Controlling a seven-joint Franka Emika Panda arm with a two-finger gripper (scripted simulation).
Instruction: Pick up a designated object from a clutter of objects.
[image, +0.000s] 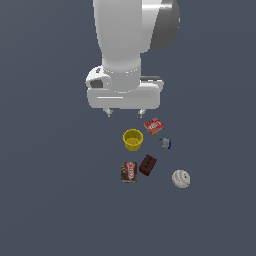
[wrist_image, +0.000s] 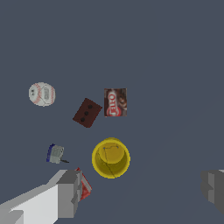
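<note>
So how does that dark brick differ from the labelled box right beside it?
The brick is plain dark red-brown with small holes; the box carries a red-and-white label. The brick sits turned at an angle, the box squarer to the exterior view. Both are small, blocky, similar in size, and lie untouched on the floor.

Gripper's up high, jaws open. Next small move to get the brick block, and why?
Probably translate the gripper sideways until it is centred over the dark brick block, before descending. In the wrist view the open fingers straddle the yellow cup instead, and the block lies beyond it, close beside the brown-red labelled box, so yaw alignment may matter too.
</note>
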